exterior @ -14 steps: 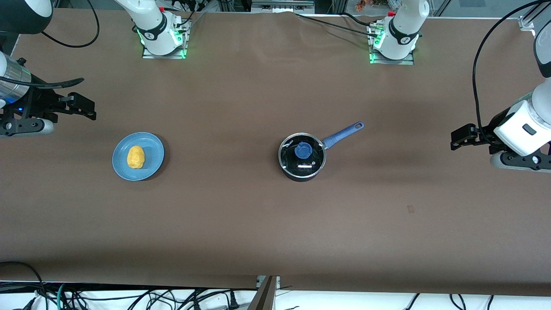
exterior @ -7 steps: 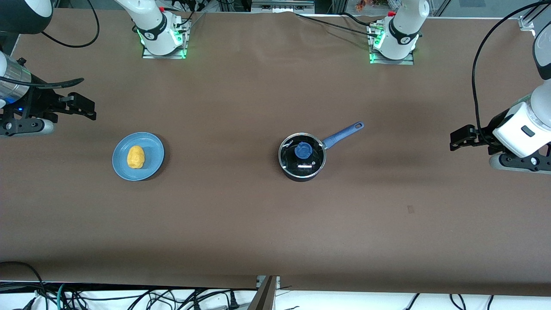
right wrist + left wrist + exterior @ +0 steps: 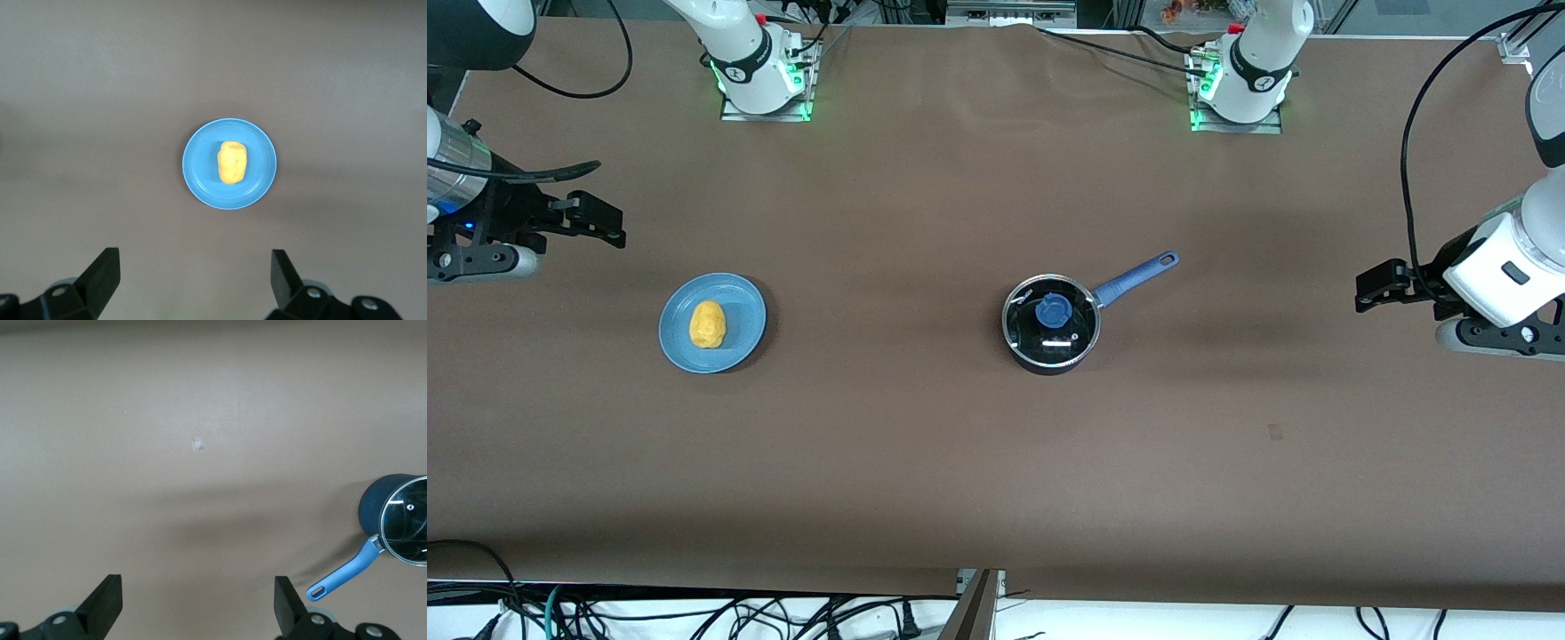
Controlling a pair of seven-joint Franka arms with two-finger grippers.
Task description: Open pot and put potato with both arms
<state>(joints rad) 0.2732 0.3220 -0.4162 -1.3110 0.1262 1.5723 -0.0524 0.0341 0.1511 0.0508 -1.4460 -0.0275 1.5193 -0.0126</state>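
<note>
Even overhead light, soft shadows on table (image 3: 925, 462), glare on lid (image 3: 1060, 342)

The table (image 3: 925, 444) has a plain brown cover. 2 things rest directly on it: a blue plate (image 3: 743, 336) toward the right arm's end, and the pot (image 3: 1051, 324) near the middle, lid on, its blue handle (image 3: 1136, 275) angled toward the left arm's base.

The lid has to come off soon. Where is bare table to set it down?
Bare cloth lies between the plate and the pot, and in the whole strip nearer the camera than both. Toward the left gripper, past the handle, it is bare too. Nowhere is crowded; the right gripper is up near the plate's end.
</note>
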